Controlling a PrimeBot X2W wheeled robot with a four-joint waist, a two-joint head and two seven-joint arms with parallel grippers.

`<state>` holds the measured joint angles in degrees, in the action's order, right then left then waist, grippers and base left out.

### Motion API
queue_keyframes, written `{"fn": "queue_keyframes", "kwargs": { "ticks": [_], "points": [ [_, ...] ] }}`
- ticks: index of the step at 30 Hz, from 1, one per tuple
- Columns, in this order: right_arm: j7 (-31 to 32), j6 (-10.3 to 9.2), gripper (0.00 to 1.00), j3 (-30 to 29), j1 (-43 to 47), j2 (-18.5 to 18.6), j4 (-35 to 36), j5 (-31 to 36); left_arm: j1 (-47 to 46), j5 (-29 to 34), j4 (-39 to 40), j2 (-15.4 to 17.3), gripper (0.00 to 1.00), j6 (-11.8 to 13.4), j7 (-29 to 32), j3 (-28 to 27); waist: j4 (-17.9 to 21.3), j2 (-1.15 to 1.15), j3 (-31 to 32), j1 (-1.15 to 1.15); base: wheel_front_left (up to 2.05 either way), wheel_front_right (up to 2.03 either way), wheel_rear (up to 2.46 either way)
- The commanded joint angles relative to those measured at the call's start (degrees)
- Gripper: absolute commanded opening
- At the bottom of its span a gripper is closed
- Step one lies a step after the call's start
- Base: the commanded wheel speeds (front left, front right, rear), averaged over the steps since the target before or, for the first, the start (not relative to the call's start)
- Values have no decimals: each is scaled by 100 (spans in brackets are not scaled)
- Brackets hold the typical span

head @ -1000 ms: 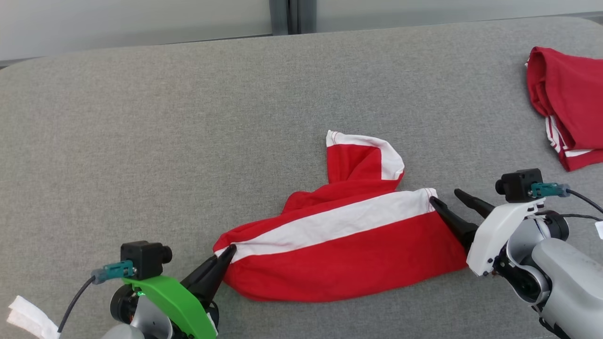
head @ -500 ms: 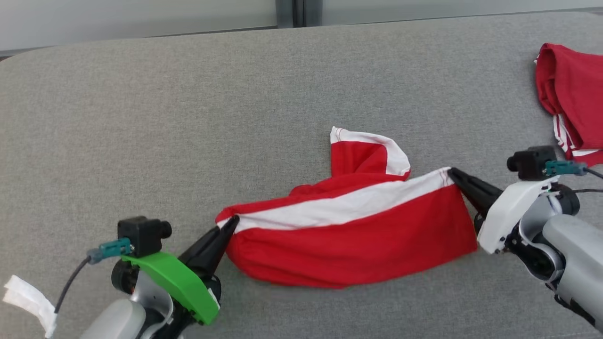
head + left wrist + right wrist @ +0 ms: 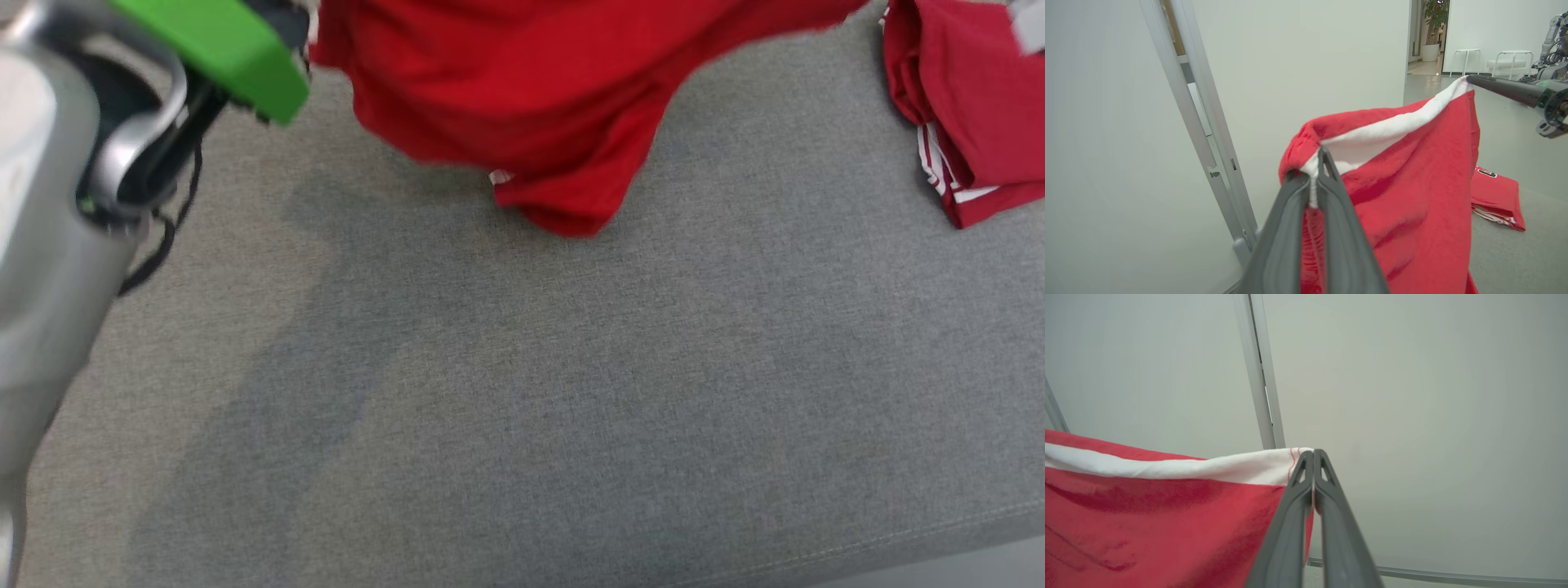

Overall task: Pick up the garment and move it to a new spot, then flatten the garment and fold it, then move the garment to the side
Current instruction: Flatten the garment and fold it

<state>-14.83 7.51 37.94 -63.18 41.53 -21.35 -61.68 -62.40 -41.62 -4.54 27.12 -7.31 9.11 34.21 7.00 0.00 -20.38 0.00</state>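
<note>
soft matt cloth garment (image 3: 506, 98), rough grey woven upholstery (image 3: 571, 408), smooth green plastic wrist cover (image 3: 220, 49)

surface: grey fabric cushion (image 3: 571, 408) | wall: pale wall (image 3: 1106, 122), metal post (image 3: 1257, 375) | far: white stools (image 3: 1466, 50)

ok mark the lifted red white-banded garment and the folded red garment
lifted red white-banded garment (image 3: 1412, 196): left wrist view, red body below the band
folded red garment (image 3: 980, 106): head view, red top layer

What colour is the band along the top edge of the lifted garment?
White, on a red garment; the band shows best in the left wrist view.
</note>
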Motion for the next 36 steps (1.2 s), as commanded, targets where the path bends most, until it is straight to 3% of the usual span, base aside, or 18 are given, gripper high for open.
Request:
{"fn": "queue_keyframes", "kwargs": {
  "ticks": [1,7,12,17,20,28,36],
  "points": [
    [-39,-6,0,-406,-368,-99,-15,301,-687,212,-201,-124,0,-20,-202,170,472,0,-723,0,0,0,0],
    [-34,-6,0,-1772,-811,-440,307,1488,-2553,722,-1283,-519,0,-18,-1545,790,666,0,-976,0,0,0,0],
    [-35,-5,0,-1968,-250,-526,697,1837,-2596,422,-1803,-566,0,-19,-2148,1479,664,0,-912,0,0,0,0],
    [-36,-7,0,-1832,968,-523,1051,1909,-1647,-34,-1873,-307,0,-18,-2359,2364,589,0,-818,0,0,0,0],
    [-36,-7,0,-1848,1855,-604,1175,1900,-806,-161,-1760,-160,0,-18,-2420,2613,565,0,-714,0,0,0,0],
    [-36,-7,0,-2362,4414,-748,1776,1736,2440,-875,-593,185,0,-18,-2435,1940,479,0,-79,0,0,0,0],
    [-36,-7,0,-3122,6689,-710,2711,1516,4487,-995,485,447,0,340,-2430,1855,126,0,578,0,0,0,0]
  ]
}}
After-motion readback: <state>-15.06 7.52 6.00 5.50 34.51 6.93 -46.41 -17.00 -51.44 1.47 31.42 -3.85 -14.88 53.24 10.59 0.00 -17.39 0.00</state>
